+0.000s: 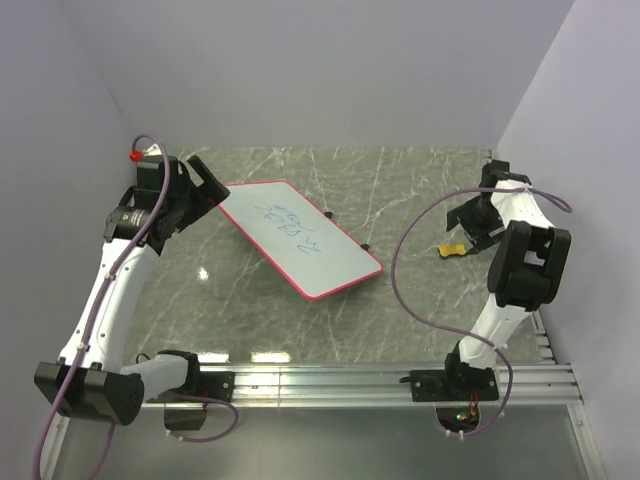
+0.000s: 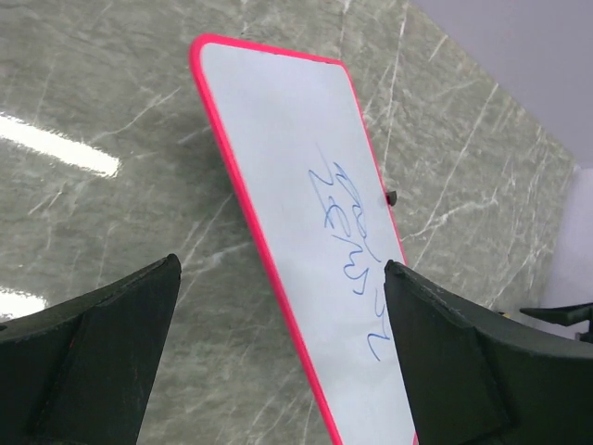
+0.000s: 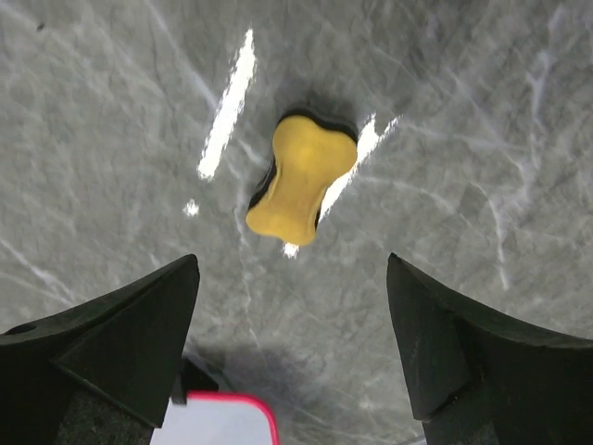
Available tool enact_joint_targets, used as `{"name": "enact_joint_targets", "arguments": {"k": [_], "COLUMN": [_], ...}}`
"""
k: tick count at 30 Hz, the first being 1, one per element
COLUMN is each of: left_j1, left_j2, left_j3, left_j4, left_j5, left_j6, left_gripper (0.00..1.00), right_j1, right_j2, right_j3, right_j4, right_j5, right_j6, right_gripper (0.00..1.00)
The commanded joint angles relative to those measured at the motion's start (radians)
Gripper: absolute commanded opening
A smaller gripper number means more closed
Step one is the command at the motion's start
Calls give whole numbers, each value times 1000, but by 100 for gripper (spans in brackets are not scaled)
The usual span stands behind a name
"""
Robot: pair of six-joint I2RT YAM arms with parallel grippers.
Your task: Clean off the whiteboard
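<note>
Lying slanted in the middle of the grey marble counter (image 1: 250, 320) is the big flat whiteboard with the red-pink rim (image 1: 325, 262). It has blue scribbles (image 1: 290, 225) on it. It looks thin, stiff and light. Its top looks smooth and it sits on small black feet (image 1: 327, 214), so I think it could slide when it is rubbed. A good place to hold it would be the rim at a corner, away from the writing.

The left jaws are wide open with nothing in them. They are near the board's far left corner, but I cannot tell if they touch it.

Off to the right, well apart from the board, sits a small yellow bone-shaped eraser with a dark bottom (image 3: 301, 185). The right jaws hang over it, also wide open and empty.

A long purple cable (image 1: 397, 270) loops out from the right arm toward the board and might get in the way. Far back stand plain pale walls (image 1: 330, 70).
</note>
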Motion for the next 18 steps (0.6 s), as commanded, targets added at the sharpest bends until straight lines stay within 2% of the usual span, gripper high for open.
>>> {"name": "enact_joint_targets", "arguments": {"k": [1,14,17,18], "left_j1": [-13,-37,-46,-50], "left_j2": [18,84,95,95], "left_j3": [70,84,110,118], "left_j4": [34,51,28,25], "left_j5": [29,49,35,30], "left_j6": [32,44,51,51], "left_gripper": [97,95,95,95], "right_j1": [4,60,74,79], "right_j2": [34,177,204,212], "right_j3": [37,100,115,137], "right_j4": [-36,-51,-50,-54], "right_j5": [66,75,65,68], "right_j6": [38,119,130,130], "right_gripper": [88,86,81,77]}}
